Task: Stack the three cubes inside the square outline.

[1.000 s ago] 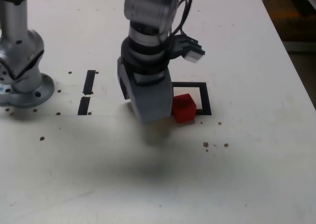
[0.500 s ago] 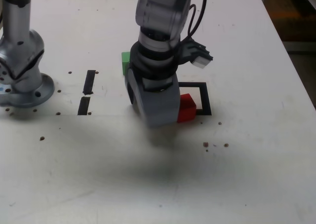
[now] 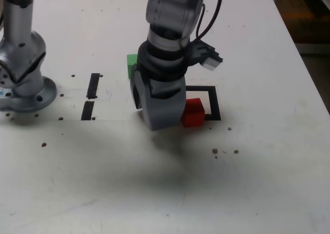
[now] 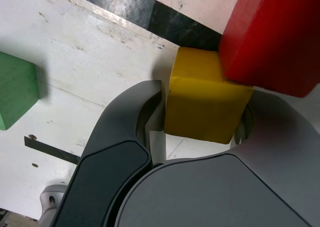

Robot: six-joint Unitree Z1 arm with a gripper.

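**Jaws closed on yellow cube**

Since a second ago the gripper (image 3: 161, 121) has shifted toward the exterior view's right, uncovering the green cube (image 3: 132, 65) behind it. Wrist view: jaws clamp the yellow cube (image 4: 205, 101), touching the red cube (image 3: 193, 113) at the square outline (image 3: 214, 104). Exterior view hides the yellow cube.

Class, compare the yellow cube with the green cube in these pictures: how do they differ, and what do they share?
Colour: the yellow cube is yellow, the green cube green. Grip: the yellow cube sits between the jaws of the hand; the green cube stands free on the table. Neighbours: the yellow cube lies against the red cube; the green cube stands alone. Visibility: the exterior view shows the green cube but not the yellow one. Both are plain matte blocks.
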